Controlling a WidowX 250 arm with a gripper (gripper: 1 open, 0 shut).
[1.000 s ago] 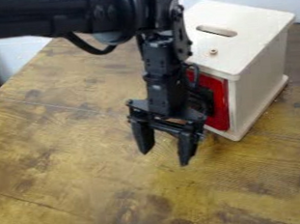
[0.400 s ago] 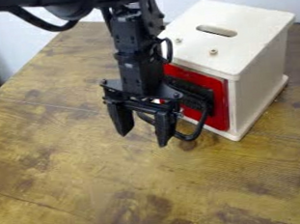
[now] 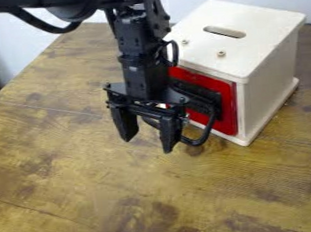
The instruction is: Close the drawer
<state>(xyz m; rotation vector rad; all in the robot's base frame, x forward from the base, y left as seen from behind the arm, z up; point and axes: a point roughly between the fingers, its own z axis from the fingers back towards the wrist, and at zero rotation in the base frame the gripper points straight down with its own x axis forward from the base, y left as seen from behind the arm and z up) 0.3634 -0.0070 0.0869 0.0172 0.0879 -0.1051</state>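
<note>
The red drawer (image 3: 206, 102) sits in the lower front of the pale wooden cabinet (image 3: 254, 51). Its glossy red front looks nearly flush with the cabinet face. Its black wire loop handle (image 3: 204, 130) sticks out toward the table. My gripper (image 3: 148, 135) hangs just left of the drawer front, pointing down, fingers spread open and empty. The right finger (image 3: 172, 136) is close to the handle; I cannot tell whether it touches. The black arm (image 3: 137, 39) hides the left part of the drawer front.
The worn wooden table (image 3: 97, 192) stretches left and toward the front. The cabinet has a slot in its top (image 3: 225, 31) and a small knob (image 3: 221, 53). A pale wall (image 3: 19, 37) is behind.
Since a second ago my gripper has moved left and slightly up, from in front of the drawer to its left side. No change in the last 0.4 s.
</note>
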